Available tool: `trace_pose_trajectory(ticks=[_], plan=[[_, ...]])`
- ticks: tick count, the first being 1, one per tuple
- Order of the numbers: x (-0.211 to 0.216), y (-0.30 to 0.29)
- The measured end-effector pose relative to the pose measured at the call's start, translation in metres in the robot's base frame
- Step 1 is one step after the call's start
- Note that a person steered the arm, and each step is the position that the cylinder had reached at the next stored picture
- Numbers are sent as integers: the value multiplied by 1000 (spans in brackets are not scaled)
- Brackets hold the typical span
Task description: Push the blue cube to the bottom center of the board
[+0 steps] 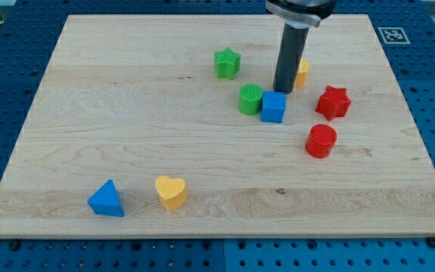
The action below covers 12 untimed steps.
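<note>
The blue cube (pixel 273 107) lies on the wooden board (pixel 127 136), right of centre in the upper half. My tip (pixel 282 91) stands right at the cube's upper edge, touching or nearly touching it. A green cylinder (pixel 251 99) sits against the cube's left side. A yellow block (pixel 302 73) is partly hidden behind the rod, just right of it.
A green star (pixel 227 63) lies up and left of the tip. A red star (pixel 332 103) and a red cylinder (pixel 321 140) lie to the cube's right. A blue triangle (pixel 106 199) and a yellow heart (pixel 171 191) sit near the bottom left.
</note>
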<state>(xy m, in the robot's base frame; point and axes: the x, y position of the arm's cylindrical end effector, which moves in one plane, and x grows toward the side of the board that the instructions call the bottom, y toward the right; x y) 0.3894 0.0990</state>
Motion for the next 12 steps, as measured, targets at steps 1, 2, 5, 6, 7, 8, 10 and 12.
trace_pose_trajectory(ticks=[1, 2, 5, 6, 7, 8, 10, 12], plan=[[0, -15], [8, -23], [44, -24], [44, -3], [44, 17], [44, 18], [66, 18], [74, 8]])
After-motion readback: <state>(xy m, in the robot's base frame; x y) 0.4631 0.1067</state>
